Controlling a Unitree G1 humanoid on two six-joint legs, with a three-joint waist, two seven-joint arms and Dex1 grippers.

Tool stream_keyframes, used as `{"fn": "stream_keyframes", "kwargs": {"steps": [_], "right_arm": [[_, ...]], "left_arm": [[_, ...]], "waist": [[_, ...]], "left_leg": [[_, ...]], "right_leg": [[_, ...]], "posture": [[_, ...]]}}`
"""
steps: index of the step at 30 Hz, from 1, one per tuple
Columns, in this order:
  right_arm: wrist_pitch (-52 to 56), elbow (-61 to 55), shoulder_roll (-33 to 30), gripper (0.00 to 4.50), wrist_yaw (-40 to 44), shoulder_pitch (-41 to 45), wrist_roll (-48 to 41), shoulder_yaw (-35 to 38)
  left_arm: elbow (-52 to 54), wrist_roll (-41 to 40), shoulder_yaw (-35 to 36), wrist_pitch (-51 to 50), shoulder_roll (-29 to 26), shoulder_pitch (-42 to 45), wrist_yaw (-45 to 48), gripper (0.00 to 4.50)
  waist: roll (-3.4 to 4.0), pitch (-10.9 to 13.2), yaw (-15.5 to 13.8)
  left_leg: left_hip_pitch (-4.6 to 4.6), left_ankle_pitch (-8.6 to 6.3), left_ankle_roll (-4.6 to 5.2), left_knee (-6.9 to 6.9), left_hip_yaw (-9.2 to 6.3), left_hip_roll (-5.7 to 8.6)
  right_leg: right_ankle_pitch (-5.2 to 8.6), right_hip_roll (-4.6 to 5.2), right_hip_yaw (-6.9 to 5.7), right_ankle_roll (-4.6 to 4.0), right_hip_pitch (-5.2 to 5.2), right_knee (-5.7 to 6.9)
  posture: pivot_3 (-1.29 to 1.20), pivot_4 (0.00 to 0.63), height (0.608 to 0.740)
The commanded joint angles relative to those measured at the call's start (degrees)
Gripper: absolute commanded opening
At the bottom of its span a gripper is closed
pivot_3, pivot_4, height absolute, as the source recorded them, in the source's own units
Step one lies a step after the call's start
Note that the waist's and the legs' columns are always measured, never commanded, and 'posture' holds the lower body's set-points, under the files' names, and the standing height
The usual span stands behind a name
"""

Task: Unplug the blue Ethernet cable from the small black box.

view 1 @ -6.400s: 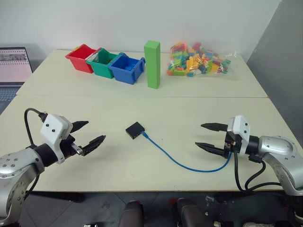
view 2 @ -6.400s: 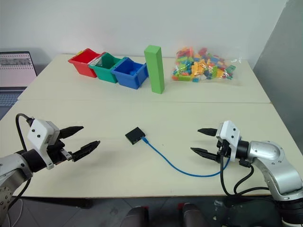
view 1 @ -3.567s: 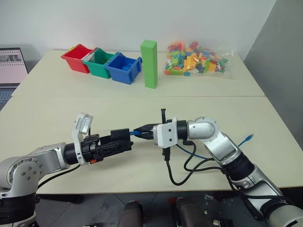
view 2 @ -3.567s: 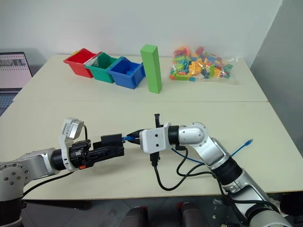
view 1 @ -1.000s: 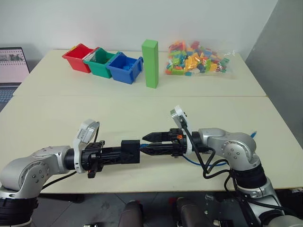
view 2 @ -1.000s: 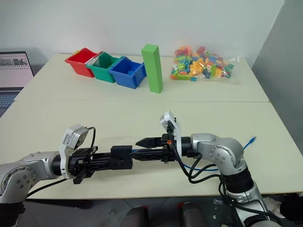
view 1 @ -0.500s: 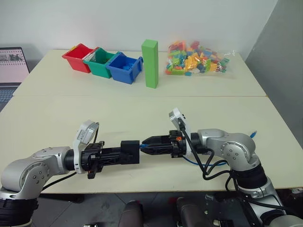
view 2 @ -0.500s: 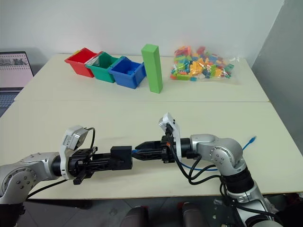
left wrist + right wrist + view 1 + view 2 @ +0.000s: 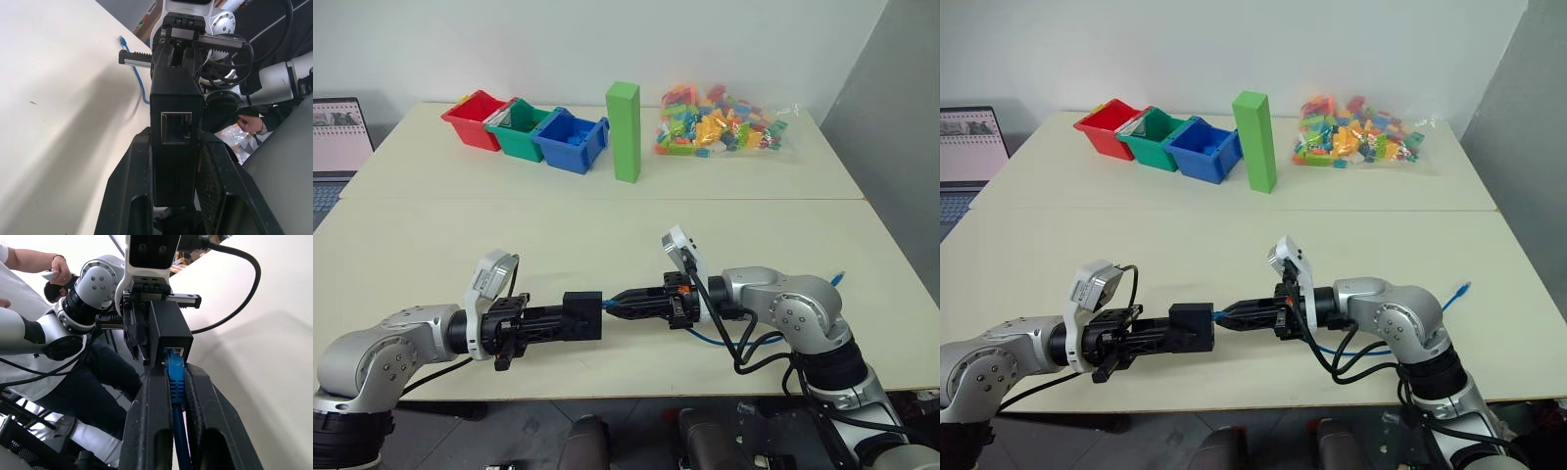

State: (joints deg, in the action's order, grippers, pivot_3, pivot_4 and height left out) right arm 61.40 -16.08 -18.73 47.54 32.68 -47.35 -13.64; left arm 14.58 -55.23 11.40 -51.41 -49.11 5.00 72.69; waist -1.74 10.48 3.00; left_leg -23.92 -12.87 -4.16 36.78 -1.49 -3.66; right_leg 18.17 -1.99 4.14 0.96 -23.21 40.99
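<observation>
Left eye view: the left gripper (image 9: pixel 576 319) pinches the small matte-black box (image 9: pixel 582 315) between its two black fingers, held well above the cream tabletop (image 9: pixel 607 230) near the front edge. The right gripper (image 9: pixel 617 303) points at it from the opposite side, fingers pressed together on the plug end of the thin bright-blue Ethernet cable (image 9: pixel 709 338), which is seated in the box. The cord loops back under the right arm; its free plug lies near the table's right edge. At the far side stand a red bin (image 9: pixel 475 118), green bin (image 9: pixel 520 128), blue bin (image 9: pixel 571 141), a tall green block (image 9: pixel 625 132) and a clear bag of coloured bricks (image 9: pixel 720 122).

Left wrist view: both fingers (image 9: pixel 127 188) clamp the box's sides; an open square port faces the camera.

Right wrist view: the fingers (image 9: pixel 152 421) squeeze the blue plug, still inserted in the box's port. A person's hand (image 9: pixel 59 269) shows behind.
</observation>
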Motion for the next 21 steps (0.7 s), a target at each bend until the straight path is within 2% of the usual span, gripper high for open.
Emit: {"fn": "stream_keyframes", "kwargs": {"steps": [1,11,13,15,21], "right_arm": [[1.74,0.13,-1.46,0.05,1.76,1.04,-1.80,1.08],[0.63,2.53,-9.17,0.05,4.49,-1.20,0.11,2.45],[-6.24,5.05,-9.09,0.05,2.55,-0.65,5.90,1.95],[-14.31,10.01,-6.41,0.05,-1.26,1.66,12.09,2.16],[-42.24,39.13,1.75,0.05,-17.66,15.12,36.56,-2.17]], "left_arm": [[1.21,0.75,-0.51,1.47,-0.85,-0.86,1.79,0.80],[0.15,3.62,1.47,5.09,-0.70,-3.76,1.16,0.80],[-0.07,3.55,2.45,5.07,-0.23,-4.57,-0.30,0.80],[-0.12,3.24,3.23,4.99,0.46,-4.93,-2.13,0.80],[0.38,4.67,2.74,5.51,3.14,-4.53,-7.64,0.80]], "waist": [[0.01,0.01,-0.01],[0.05,0.03,0.09],[0.05,0.03,0.13],[0.04,0.03,0.21],[0.11,0.09,0.75]], "left_leg": [[0.00,0.00,0.00,-0.01,0.00,0.00],[-0.01,0.00,0.01,-0.04,0.01,-0.01],[-0.01,0.00,0.01,-0.05,0.02,0.00],[-0.01,0.00,0.01,-0.05,0.02,0.00],[0.01,0.00,0.00,-0.04,0.08,-0.01]], "right_leg": [[0.00,0.00,0.00,0.00,0.00,0.00],[0.01,-0.01,0.01,-0.01,-0.01,-0.05],[0.01,-0.01,0.02,-0.01,-0.01,-0.07],[0.01,-0.01,0.02,-0.01,-0.01,-0.08],[-0.01,-0.03,0.08,0.02,-0.06,-0.04]], "posture": [[0.00,0.150,0.740],[0.00,0.150,0.740],[0.00,0.150,0.740],[0.00,0.150,0.740],[0.00,0.150,0.740]]}}
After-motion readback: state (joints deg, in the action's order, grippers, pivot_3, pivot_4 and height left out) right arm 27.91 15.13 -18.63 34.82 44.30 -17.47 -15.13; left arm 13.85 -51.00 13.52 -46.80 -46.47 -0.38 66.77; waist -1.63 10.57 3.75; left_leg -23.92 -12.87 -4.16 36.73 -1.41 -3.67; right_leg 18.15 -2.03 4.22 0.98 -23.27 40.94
